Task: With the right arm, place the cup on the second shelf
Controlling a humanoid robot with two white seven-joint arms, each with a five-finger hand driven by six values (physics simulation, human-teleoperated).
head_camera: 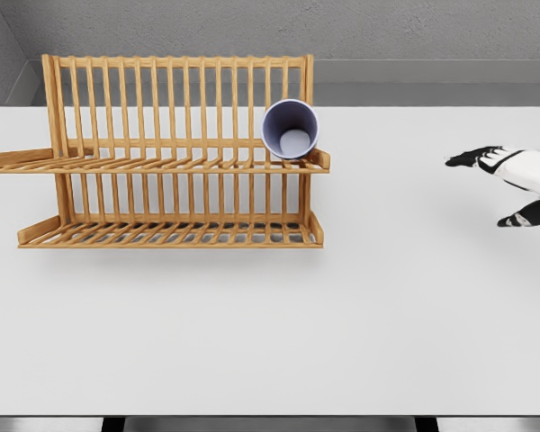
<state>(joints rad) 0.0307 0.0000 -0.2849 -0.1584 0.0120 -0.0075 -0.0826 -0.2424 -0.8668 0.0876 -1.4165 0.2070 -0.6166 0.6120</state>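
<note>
Nearest to us, the lower half of the frame is just bare white table point(270, 333), nothing lying on it. At the right edge, mid-height, we see the right hand point(515, 184) coming in from the right (only part of it shows): black fingertips point(468, 158) spread apart and relaxed, gripping nothing, over the tabletop. Well apart from it, toward upper centre, sits the cup point(291, 130), lavender, standing upright with the open mouth facing up. It rests on the upper shelf of the wooden dish rack point(162, 162), at that shelf's right end, touching the slats and in front of the rack's back rails. Open table lies between hand and cup, nothing in the way. The rack's lower shelf holds nothing. Behind, upper frame, a grey wall point(414, 31).
</note>
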